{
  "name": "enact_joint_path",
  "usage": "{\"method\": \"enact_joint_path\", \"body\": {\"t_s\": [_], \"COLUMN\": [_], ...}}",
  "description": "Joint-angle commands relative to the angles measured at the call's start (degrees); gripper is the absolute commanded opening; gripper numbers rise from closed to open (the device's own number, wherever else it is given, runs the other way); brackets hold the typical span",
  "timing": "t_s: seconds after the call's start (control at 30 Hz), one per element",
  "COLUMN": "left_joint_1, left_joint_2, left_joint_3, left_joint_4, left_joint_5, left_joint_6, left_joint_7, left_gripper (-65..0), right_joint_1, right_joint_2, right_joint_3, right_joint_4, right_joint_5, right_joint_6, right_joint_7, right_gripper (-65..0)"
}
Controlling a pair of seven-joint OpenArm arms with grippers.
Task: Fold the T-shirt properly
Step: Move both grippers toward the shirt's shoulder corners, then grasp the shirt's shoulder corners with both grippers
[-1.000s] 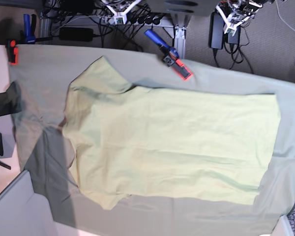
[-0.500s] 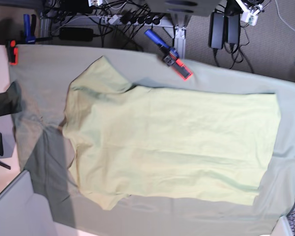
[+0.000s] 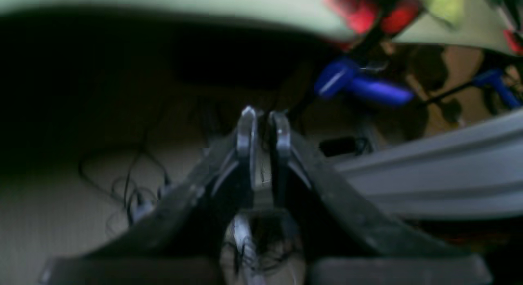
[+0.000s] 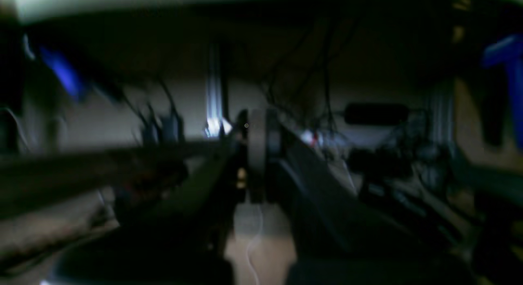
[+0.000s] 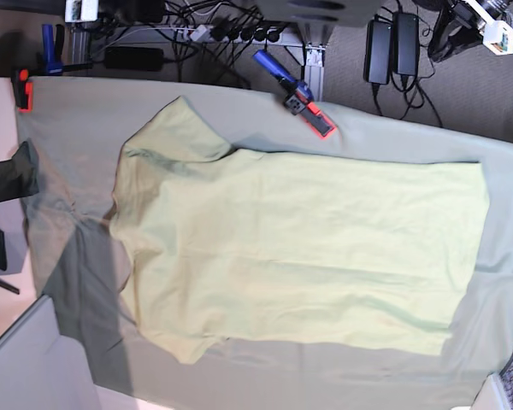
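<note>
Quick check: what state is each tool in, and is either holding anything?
Left tool: nearly closed with a slim gap, holding nothing.
Right tool: shut, holding nothing.

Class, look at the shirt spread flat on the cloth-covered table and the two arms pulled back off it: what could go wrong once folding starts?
1. The T-shirt lies on a loose table cloth; a claw pinching a hem may catch both layers.
2. The near sleeve is already wrinkled, so creases could get folded in.
3. The blue and red clamp sits close to the shirt's far edge; an arm reaching in might strike it.
</note>
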Motion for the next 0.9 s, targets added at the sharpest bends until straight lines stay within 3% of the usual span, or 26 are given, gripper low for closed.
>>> {"method": "enact_joint_path", "body": {"t_s": [0.0,0.13,0.2,0.27,0.33,0.47,0.63,0.87], "left_joint_1": [0.8,0.5,0.0,-0.2,-0.1,-0.1,0.3,1.4], "left_joint_2": [-0.9,-2.7,-3.5,-3.9,-3.9,-4.0,-4.0,-6.6], "left_joint_3": [-0.4,-0.4,-0.4,-0.4,-0.4,-0.5,-0.6,-0.8], "left_joint_4": [2.1,6.7,8.3,9.0,9.1,9.1,9.1,9.1], "left_joint_5": [-0.7,-5.9,-9.3,-10.5,-9.9,-9.7,-9.8,-10.4], "left_joint_6": [-0.7,-0.7,-0.7,-0.7,-0.7,-0.7,-0.7,-0.7], "left_joint_7": [-0.5,5.1,9.4,11.1,11.1,11.7,12.2,12.1], "left_gripper": [-55.6,-37.4,-32.3,-32.1,-32.1,-32.1,-32.1,-32.1], "right_joint_1": [0.4,6.8,10.1,13.3,16.2,21.5,26.9,32.2], "right_joint_2": [0.3,0.3,0.2,-0.7,-2.4,-6.6,-11.3,-15.8], "right_joint_3": [1.9,5.6,5.6,5.6,5.5,4.7,2.6,-5.0], "right_joint_4": [1.7,2.4,2.4,2.4,2.4,2.0,-2.5,-8.4], "right_joint_5": [1.5,2.6,2.6,3.0,3.9,4.2,3.8,3.2], "right_joint_6": [-1.2,-5.1,-7.5,-7.8,-8.1,-11.2,-11.2,-11.0], "right_joint_7": [-0.3,-5.0,-5.0,-5.0,-5.0,-5.9,-7.1,-7.1], "right_gripper": [-65.0,-63.2,-51.1,-38.8,-31.4,-30.3,-30.3,-30.3]}}
